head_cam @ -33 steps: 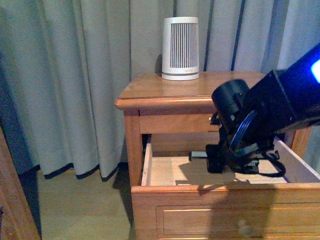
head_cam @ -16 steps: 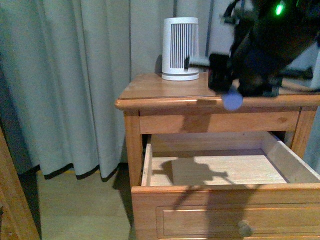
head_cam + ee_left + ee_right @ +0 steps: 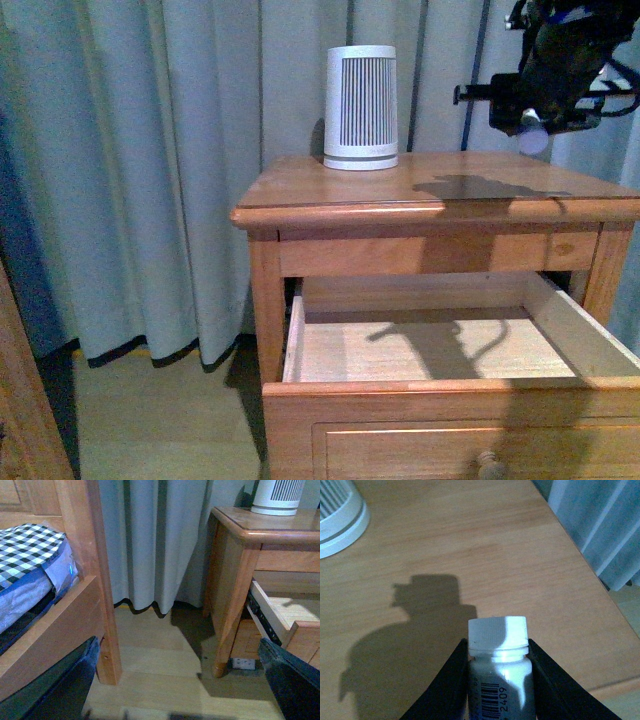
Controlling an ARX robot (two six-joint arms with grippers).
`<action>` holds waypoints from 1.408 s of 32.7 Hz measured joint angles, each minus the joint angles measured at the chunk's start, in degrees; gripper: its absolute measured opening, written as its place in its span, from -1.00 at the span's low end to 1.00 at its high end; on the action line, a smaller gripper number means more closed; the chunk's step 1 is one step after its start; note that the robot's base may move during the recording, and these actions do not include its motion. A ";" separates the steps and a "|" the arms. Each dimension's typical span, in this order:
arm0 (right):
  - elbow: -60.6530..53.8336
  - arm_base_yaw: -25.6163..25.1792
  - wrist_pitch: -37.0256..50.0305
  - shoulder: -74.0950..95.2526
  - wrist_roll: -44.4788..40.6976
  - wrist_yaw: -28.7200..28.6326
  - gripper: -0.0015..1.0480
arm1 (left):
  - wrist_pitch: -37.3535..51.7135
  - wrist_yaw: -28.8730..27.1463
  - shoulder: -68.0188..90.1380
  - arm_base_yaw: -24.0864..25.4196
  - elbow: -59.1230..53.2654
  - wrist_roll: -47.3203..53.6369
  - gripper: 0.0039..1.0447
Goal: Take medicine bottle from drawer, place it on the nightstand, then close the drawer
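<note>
Left gripper [image 3: 177, 687] hangs low over the wooden floor [image 3: 165, 652], jaws spread wide, with the bed frame [image 3: 95, 580] to one side. The upper drawer [image 3: 450, 386] of the nightstand [image 3: 400, 182] stands pulled out, pale interior exposed. Above the nightstand top, toward its right side, the right gripper [image 3: 499, 692] is clamped on the medicine bottle [image 3: 498, 640], cap foremost, clear of the wood. A white slatted cylinder [image 3: 361, 105] stands at the top's rear edge. Grey curtain [image 3: 150, 150] hangs behind.
</note>
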 joint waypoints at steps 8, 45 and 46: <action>12.07 -0.44 -0.17 9.79 -0.39 3.10 -0.42 | 0.00 0.00 0.00 0.00 0.00 0.00 0.88; -60.43 -0.42 27.67 -48.06 7.54 8.41 0.87 | 0.00 0.00 0.00 0.00 0.00 0.00 0.88; -64.89 0.39 27.63 -50.84 8.31 7.72 0.87 | 0.00 0.00 0.00 0.00 0.00 0.00 0.88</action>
